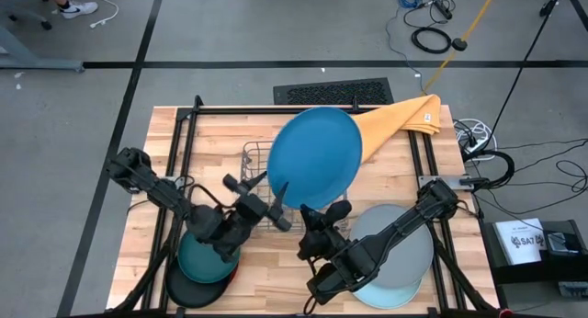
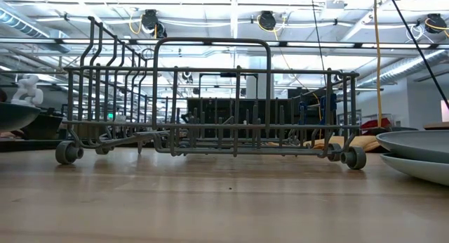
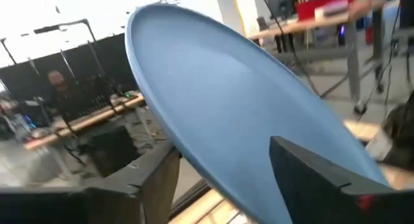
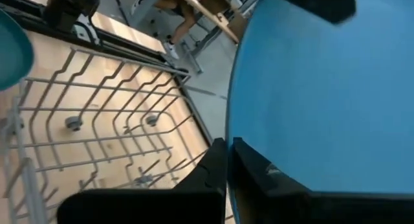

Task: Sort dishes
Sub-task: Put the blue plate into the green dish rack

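A: We begin with the bright blue plate (image 1: 316, 157). Where do we find it?

B: We see it raised above the wire dish rack (image 1: 261, 176) near the middle of the table (image 1: 276, 272), tilted, covering most of the rack in the high view. Its far edge overlaps the yellow-orange cloth (image 1: 404, 119) from above.

A: What holds it?

B: The right gripper (image 1: 320, 211). In the right wrist view its two dark fingers (image 4: 213, 169) are pinched together on the plate's rim, the blue disc (image 4: 310, 94) filling that side of the picture (the rack wires and bare wood lie below).

A: And the left gripper (image 1: 268, 200)?

B: We find it at the plate's near-left edge. In the left wrist view its fingers (image 3: 317, 175) stand spread, one on each side of the plate (image 3: 220, 107); we cannot tell whether either pad touches it.

A: The remaining dishes?

B: At the table's left front corner we see the dark teal plate (image 1: 197, 255) stacked on the black plate (image 1: 188, 289), with a sliver of the orange-red plate (image 1: 232, 267) showing at the edge. At the right front, the grey plate (image 1: 404, 240) lies on the pale blue plate (image 1: 390, 295), partly under the right arm.

A: The low view?

B: We note the rack (image 2: 210, 109) standing without dishes, the grey plate (image 2: 421, 143) above the pale blue plate (image 2: 421, 169) at the right edge.
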You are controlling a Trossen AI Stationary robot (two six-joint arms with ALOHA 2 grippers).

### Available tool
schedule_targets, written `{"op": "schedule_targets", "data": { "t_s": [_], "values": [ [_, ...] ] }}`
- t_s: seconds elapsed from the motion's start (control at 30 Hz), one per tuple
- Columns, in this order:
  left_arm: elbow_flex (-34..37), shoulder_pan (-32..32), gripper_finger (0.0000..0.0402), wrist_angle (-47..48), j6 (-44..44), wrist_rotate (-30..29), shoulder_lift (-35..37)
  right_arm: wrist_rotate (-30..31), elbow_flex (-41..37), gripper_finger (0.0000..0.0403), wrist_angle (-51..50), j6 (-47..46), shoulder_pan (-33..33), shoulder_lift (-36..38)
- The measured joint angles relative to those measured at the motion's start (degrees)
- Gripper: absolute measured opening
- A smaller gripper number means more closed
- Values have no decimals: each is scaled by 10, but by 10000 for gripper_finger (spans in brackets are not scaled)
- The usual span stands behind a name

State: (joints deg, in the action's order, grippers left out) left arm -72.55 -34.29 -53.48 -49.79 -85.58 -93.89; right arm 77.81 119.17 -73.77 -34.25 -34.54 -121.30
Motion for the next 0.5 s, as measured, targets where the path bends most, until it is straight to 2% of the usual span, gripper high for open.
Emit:
{"op": "schedule_targets", "data": {
  "t_s": [0.13,0.33,0.5],
  "values": [
    [0,-28,248,10,-71,-11,1,-19,0,0,-17,-79,4,0],
    [0,-53,249,102,-78,22,1,-32,0,0,-98,-221,8,0],
    [20,-47,249,142,-64,20,1,-31,0,0,-132,-325,8,8]
  ]
}}
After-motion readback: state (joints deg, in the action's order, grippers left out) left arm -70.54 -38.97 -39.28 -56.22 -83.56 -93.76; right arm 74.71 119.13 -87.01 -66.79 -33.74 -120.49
